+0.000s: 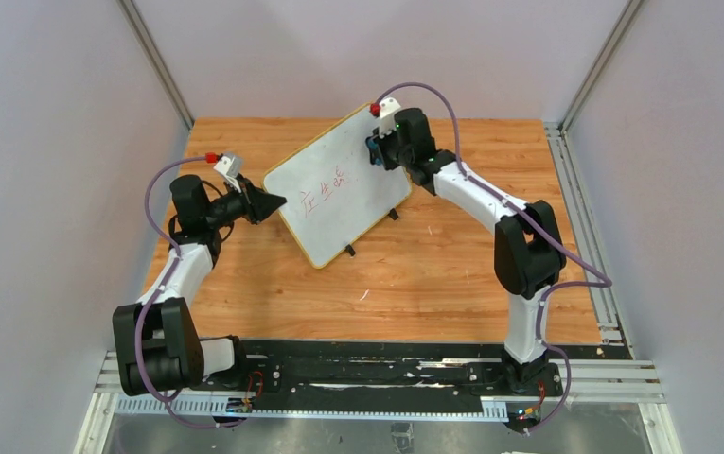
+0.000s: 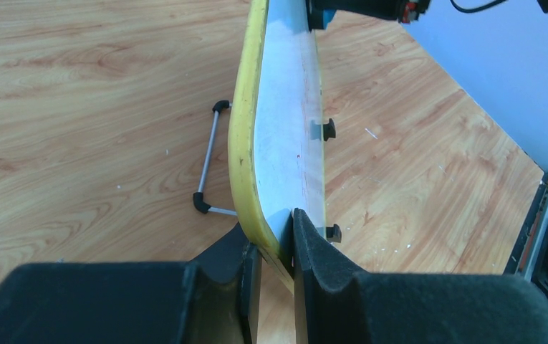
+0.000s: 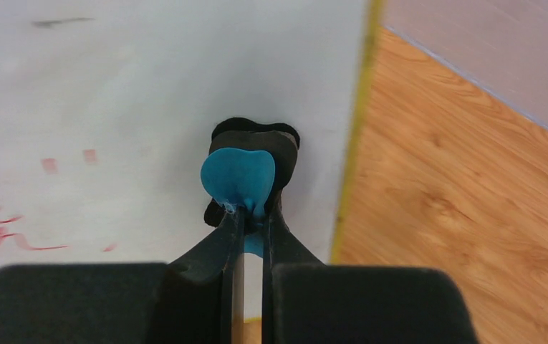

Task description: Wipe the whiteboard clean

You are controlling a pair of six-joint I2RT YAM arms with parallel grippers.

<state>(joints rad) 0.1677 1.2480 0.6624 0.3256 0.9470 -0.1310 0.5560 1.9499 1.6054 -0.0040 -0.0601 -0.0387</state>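
Two grips: my left jaws clamp the whiteboard (image 1: 358,203) by its rim, my right jaws pinch the blue eraser (image 3: 238,179); red characters (image 1: 323,192) lie leftward along the board.

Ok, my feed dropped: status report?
Left gripper shut on whiteboard rim. Right gripper shut on blue eraser, pressed to it. Red writing unerased. Nothing blocking.
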